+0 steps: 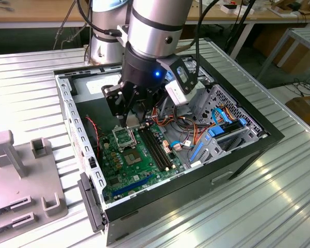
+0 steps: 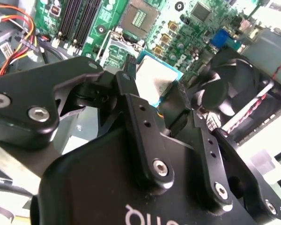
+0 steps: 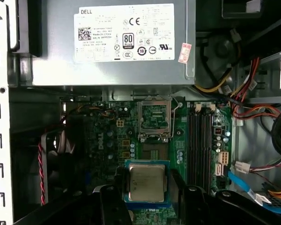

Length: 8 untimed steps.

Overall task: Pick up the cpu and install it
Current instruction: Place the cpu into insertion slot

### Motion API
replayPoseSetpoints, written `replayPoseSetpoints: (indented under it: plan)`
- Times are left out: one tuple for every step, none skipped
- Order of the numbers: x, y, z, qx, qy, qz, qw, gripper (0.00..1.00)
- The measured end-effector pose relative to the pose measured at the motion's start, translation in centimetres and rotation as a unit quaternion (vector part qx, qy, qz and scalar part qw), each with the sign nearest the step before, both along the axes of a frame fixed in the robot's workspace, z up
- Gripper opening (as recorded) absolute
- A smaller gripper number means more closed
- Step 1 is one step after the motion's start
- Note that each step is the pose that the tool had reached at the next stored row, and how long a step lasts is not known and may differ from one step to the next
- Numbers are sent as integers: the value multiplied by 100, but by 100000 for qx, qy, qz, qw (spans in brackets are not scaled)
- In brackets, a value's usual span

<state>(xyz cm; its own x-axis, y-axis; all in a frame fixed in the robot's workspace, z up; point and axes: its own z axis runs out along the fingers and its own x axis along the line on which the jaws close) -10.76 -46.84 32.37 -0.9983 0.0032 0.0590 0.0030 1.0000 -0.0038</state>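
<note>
Black two-finger gripper [image 1: 130, 119] clamps the square silver cpu [image 3: 146, 182] flat above the green motherboard [image 1: 129, 176], its open metal socket [image 3: 154, 120] lying just beyond toward the grey power supply [image 3: 107, 73].

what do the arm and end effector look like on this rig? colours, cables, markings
Arm: silver-grey metallic tube with darker grey joint bands; black wrist section with a lit blue light. Black cables run alongside. End effector: matte black linkage, fingers fastened with silver hex-socket screws, white lettering on its body.
</note>
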Motion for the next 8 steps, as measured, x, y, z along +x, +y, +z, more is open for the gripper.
replayPoseSetpoints:
  plan:
    - [35,0,-20,-2,3,7,100000,47]
    - [63,0,-42,7,-1,50,100000,47]
    - [78,0,-58,-12,6,186,100000,47]
    - [92,0,-80,-37,9,327,99999,47]
    - [91,-2,-100,-34,8,330,99999,47]
    - [92,-13,-120,-40,6,338,99999,47]
    - [92,-24,-139,-36,3,341,99999,47]
    - [93,-33,-162,-24,0,336,99999,47]
